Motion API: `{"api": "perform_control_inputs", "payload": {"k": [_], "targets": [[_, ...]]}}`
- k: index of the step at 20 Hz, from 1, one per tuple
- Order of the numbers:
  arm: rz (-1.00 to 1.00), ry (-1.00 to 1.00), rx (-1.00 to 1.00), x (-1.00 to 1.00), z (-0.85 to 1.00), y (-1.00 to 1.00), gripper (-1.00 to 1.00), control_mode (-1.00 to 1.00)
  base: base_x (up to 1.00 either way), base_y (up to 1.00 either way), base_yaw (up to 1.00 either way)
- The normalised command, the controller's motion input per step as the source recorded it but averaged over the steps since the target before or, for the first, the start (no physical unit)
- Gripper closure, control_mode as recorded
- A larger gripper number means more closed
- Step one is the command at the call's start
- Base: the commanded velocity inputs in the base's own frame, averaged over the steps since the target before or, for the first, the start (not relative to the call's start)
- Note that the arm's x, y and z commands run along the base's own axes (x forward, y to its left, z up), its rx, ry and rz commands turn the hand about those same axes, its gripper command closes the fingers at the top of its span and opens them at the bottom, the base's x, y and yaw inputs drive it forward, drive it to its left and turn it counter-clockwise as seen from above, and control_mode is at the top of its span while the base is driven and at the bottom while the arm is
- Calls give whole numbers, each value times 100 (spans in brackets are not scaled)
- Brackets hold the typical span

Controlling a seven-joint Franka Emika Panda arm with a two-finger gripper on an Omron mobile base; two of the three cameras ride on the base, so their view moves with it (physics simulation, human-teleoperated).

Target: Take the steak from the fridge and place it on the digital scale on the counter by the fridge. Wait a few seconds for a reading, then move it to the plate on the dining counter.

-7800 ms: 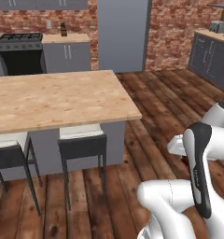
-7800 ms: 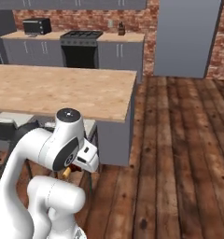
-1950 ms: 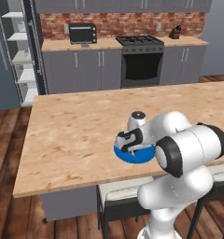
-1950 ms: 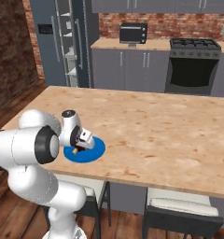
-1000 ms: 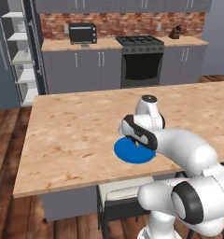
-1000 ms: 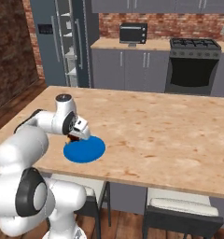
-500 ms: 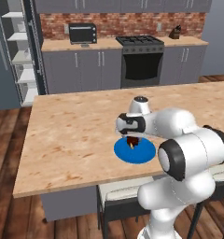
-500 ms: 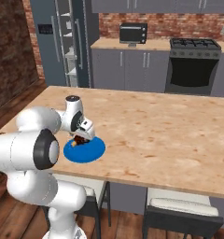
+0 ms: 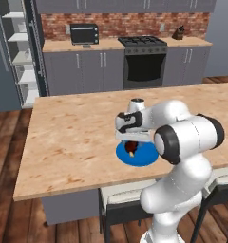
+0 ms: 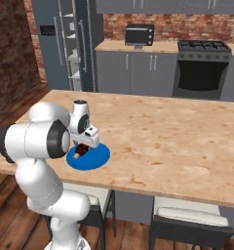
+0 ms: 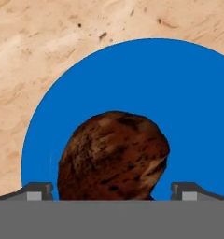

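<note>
hand view puts the steak right under your camera: dark brown, mottled, lying on the plate, toward the plate's near edge in that view. blue shows on all the other sides of the meat. your two fingertips sit spread wide, one on each side of the steak, with a clear gap between each tip and the meat, so the gripper grips nothing.

left base view shows the steak as a small brown lump on the plate, with the gripper just above it, pointing down. right base view agrees: steak on the left part of the plate, gripper close over it.

plate rests flat on the dining counter, near its front edge, toward the side where your arm stands. pale stools tuck under that edge.

beyond the slab, against the brick wall, you see a worktop carrying a black toaster oven, and a black stove beside it. the fridge stands at the far left, door open, white shelves showing.
</note>
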Motion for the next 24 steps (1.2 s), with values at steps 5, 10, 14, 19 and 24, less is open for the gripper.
{"api": "perform_control_inputs", "payload": {"k": [5,10,14,19,24], "targets": [[-3,-16,0,-60,69,-13,-100,-100,0,0,0],[-4,-12,0,-82,63,-17,-100,-100,0,0,0],[-1,-3,0,-100,24,-8,-100,-100,0,0,0],[0,0,0,-100,18,0,-100,-100,0,0,0],[0,-1,0,-99,43,15,-100,-100,0,0,0]]}}
